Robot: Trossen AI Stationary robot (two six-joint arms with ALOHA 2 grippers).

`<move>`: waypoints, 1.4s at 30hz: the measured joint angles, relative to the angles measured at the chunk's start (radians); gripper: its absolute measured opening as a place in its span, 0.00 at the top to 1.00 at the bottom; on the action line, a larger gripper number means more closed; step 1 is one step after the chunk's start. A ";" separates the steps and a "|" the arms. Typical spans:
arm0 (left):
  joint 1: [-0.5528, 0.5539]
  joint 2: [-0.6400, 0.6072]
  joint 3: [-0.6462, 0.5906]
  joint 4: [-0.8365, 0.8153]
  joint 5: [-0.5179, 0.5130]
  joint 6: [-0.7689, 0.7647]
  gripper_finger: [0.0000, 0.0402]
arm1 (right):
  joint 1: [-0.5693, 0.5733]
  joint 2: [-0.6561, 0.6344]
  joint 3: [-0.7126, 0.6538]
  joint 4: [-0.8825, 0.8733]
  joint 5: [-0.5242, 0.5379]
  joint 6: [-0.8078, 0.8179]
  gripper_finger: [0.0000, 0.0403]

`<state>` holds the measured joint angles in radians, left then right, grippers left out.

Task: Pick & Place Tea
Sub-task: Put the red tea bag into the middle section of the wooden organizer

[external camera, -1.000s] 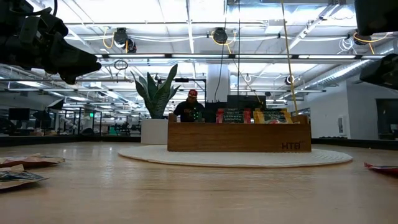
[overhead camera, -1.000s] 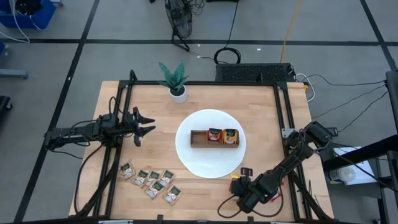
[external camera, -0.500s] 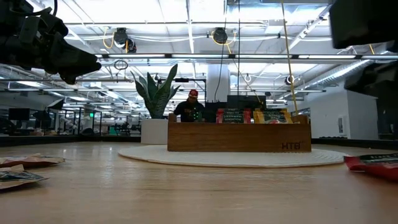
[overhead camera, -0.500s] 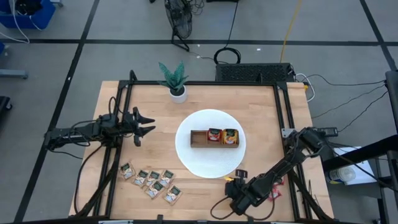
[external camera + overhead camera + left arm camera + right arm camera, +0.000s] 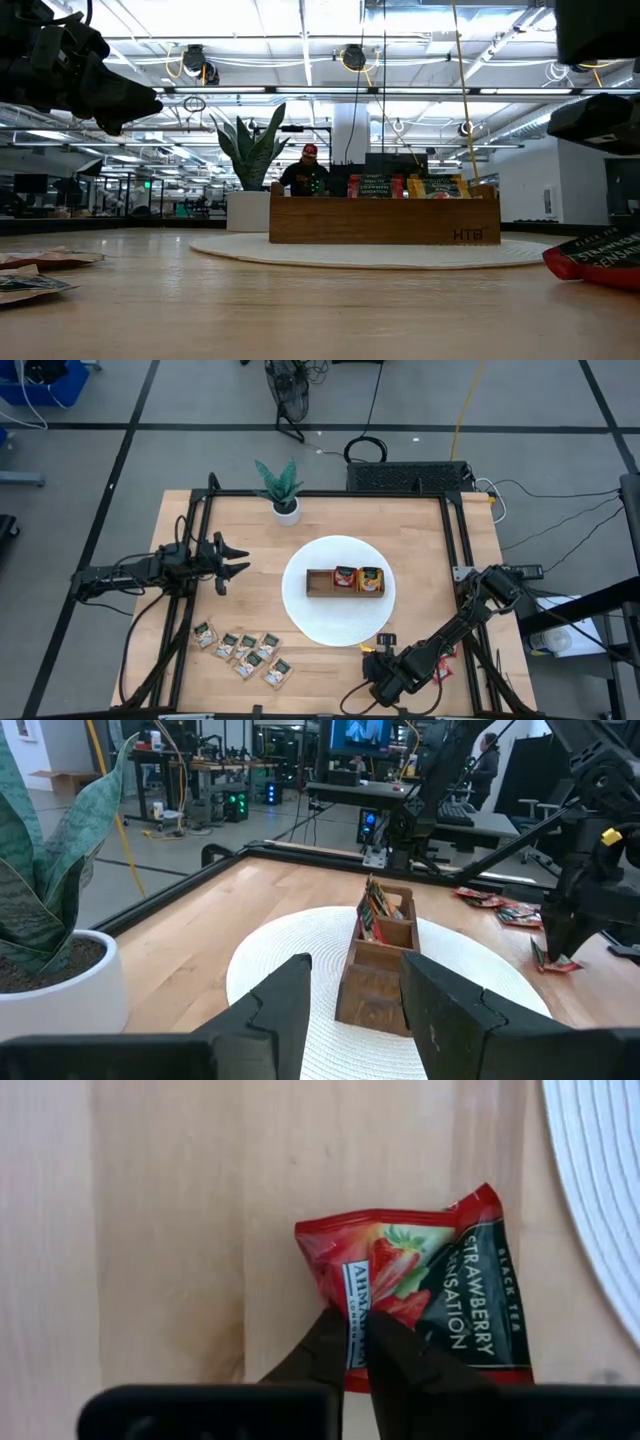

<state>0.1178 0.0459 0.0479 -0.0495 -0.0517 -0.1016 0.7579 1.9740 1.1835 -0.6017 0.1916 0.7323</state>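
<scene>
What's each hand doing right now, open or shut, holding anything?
Left hand: open, empty, hovering left of the white mat.
Right hand: shut on a red strawberry tea sachet.

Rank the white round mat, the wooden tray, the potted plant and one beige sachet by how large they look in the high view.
1. White round mat, clearly the largest.
2. Wooden tray.
3. Potted plant, close to the tray once its leaves are counted; that order is unsure.
4. One beige sachet, smallest.

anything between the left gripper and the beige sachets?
No. In the high view, bare wood separates the left gripper, open and hovering, from the beige sachets near the table's front edge. Right gripper pinches a red sachet.
</scene>
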 joint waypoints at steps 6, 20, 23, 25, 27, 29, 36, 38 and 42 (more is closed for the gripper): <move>0.000 0.000 0.000 0.000 0.000 0.000 0.61 | 0.060 -0.038 0.055 -0.024 0.255 -0.115 0.98; 0.000 0.000 0.000 0.000 0.000 0.000 0.61 | -0.120 -0.062 0.060 -0.015 1.009 -0.440 0.97; 0.000 0.000 0.000 0.000 0.000 0.000 0.61 | -0.199 -0.064 0.060 -0.004 1.008 -0.457 0.97; 0.000 0.000 0.000 0.000 0.000 0.000 0.61 | -0.239 -0.065 0.060 -0.002 0.996 -0.457 0.97; 0.000 0.000 0.000 0.000 0.000 0.000 0.61 | -0.271 -0.064 0.060 -0.001 0.944 -0.457 0.97; 0.000 0.000 0.000 0.000 0.000 0.000 0.61 | -0.293 -0.065 0.043 0.032 0.908 -0.462 0.97; 0.000 0.000 0.000 0.000 0.000 0.000 0.61 | -0.355 -0.065 -0.085 0.311 0.903 -0.624 0.97; 0.000 0.000 0.000 0.000 0.000 0.000 0.61 | -0.363 -0.065 -0.100 0.362 0.902 -0.660 0.98; 0.000 0.000 0.000 0.000 0.000 0.000 0.61 | -0.370 -0.066 -0.102 0.410 0.840 -0.701 0.98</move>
<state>0.1177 0.0456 0.0479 -0.0498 -0.0517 -0.1013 0.3877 1.9079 1.0817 -0.1917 1.0318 0.0318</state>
